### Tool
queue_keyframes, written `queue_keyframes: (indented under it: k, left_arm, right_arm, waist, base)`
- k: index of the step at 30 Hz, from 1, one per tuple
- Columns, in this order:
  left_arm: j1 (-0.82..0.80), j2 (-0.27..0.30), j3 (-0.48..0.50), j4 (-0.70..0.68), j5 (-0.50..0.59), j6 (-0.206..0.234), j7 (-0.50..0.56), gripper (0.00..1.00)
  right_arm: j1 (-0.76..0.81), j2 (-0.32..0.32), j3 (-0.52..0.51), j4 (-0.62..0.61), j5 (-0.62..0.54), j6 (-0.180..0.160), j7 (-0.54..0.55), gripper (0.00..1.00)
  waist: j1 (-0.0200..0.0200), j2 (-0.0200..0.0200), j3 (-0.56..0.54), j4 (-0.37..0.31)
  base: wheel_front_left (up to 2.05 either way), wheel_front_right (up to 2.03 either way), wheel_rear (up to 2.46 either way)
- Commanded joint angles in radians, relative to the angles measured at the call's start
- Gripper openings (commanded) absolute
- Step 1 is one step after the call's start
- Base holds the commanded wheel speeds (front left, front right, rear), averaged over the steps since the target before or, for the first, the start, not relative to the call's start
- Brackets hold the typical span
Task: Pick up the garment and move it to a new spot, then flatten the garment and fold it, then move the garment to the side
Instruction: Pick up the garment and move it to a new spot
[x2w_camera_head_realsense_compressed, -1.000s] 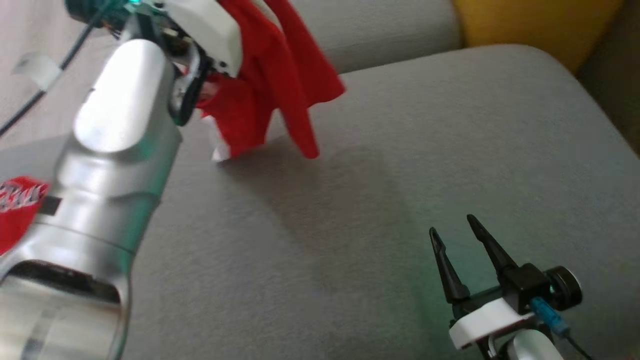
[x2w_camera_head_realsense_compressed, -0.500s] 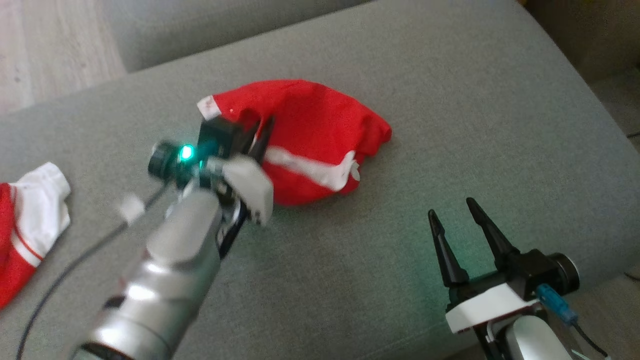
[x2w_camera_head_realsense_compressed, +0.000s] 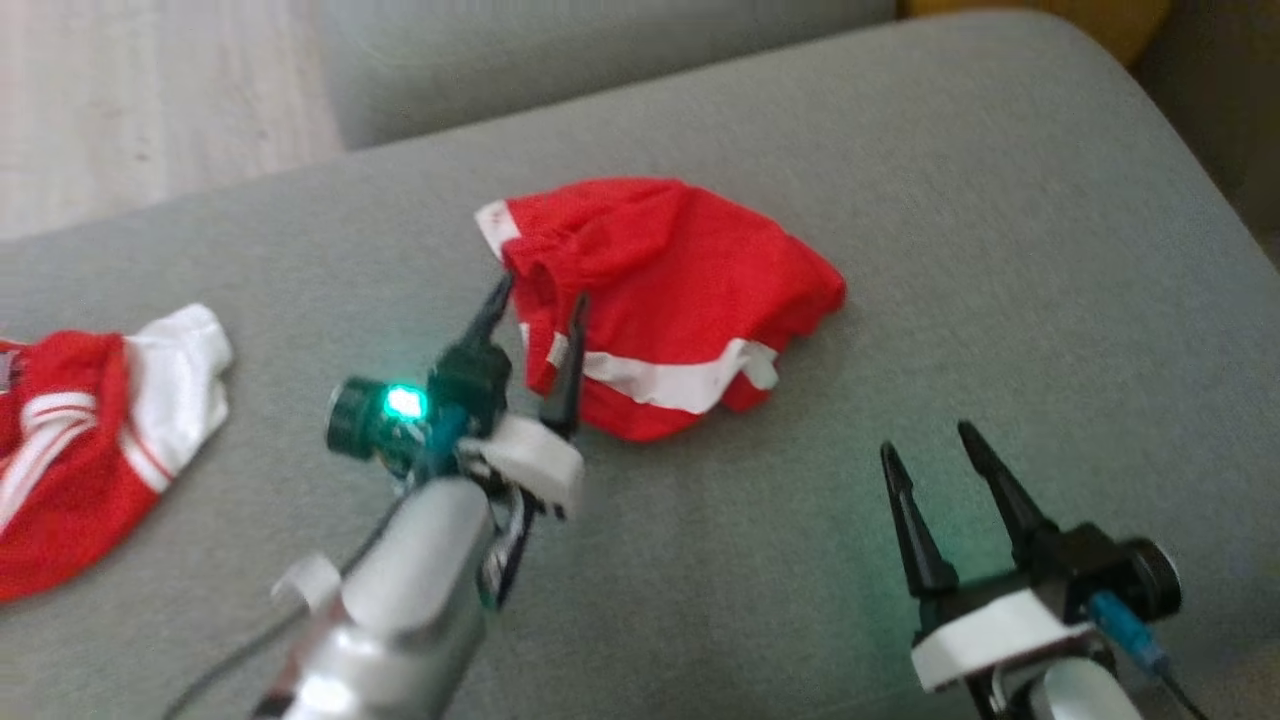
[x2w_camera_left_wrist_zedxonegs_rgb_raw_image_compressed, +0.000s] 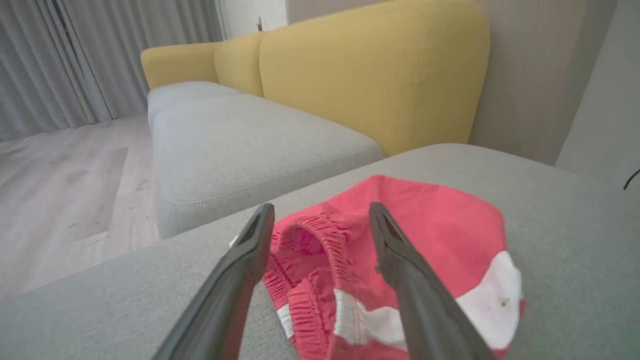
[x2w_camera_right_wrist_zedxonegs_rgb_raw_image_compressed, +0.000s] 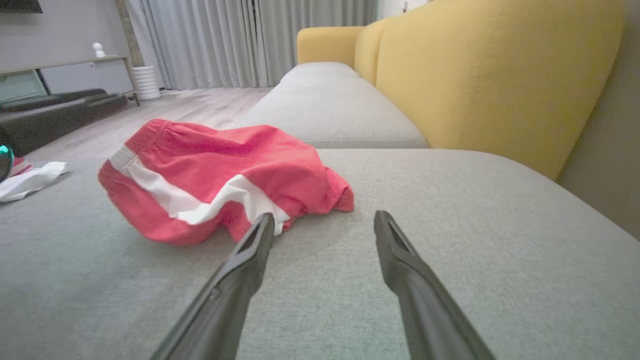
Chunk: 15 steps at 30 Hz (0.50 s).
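A red pair of shorts with a white stripe lies crumpled on the grey sofa cushion. My left gripper is open at the shorts' near-left edge, its fingers over the elastic waistband and holding nothing. The same garment lies ahead and to the left in the right wrist view. My right gripper stands open over bare cushion, to the right of the shorts and nearer to me, apart from them.
A second red and white garment lies at the cushion's left edge. Another grey seat and a yellow backrest stand beyond. Wooden floor shows at the far left. Bare cushion lies right of the shorts.
The shorts hung from my raised left gripper a second ago; now they lie dropped on the cushion and that gripper has opened and drawn back slightly. The head camera has shifted.
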<state>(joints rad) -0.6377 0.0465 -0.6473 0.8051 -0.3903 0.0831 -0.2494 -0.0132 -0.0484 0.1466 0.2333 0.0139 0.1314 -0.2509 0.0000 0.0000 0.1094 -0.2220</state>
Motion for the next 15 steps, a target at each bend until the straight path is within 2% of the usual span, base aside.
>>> queue_keyframes:
  k: [1, 5, 11, 12, 15]
  left_arm:
    - [0.036, 0.014, 0.048, -0.088, 0.022, 0.029, -0.012, 1.0]
    - [0.189, 0.035, 0.112, -0.252, 0.059, 0.071, -0.012, 1.0]
    - [0.438, 0.054, 0.229, -0.466, 0.097, 0.088, -0.012, 1.0]
    - [0.514, 0.057, 0.27, -0.539, 0.117, 0.091, -0.012, 1.0]
    - [0.621, 0.05, 0.348, -0.648, 0.148, 0.112, -0.012, 1.0]
  right_arm:
    - [0.015, -0.002, 0.016, -0.024, -0.007, -0.001, -0.011, 1.0]
    - [0.042, -0.002, 0.001, -0.024, 0.004, -0.001, -0.011, 1.0]
    - [0.081, -0.002, -0.016, -0.047, 0.027, -0.001, -0.011, 1.0]
    - [0.098, -0.002, -0.027, -0.052, 0.031, -0.001, -0.011, 1.0]
    - [0.122, -0.002, -0.04, -0.055, 0.037, -0.001, -0.011, 1.0]
  waist:
    - [0.0, 0.0, -0.07, 0.064]
    - [0.0, 0.0, -0.122, 0.127]
    - [0.0, 0.0, -0.187, 0.205]
    - [0.0, 0.0, -0.204, 0.228]
    - [0.0, 0.0, -0.222, 0.252]
  base:
    - [0.0, 0.0, 0.0]
    - [0.0, 0.0, 0.0]
    - [0.0, 0.0, 0.0]
    - [0.0, 0.0, 0.0]
    - [0.0, 0.0, 0.0]
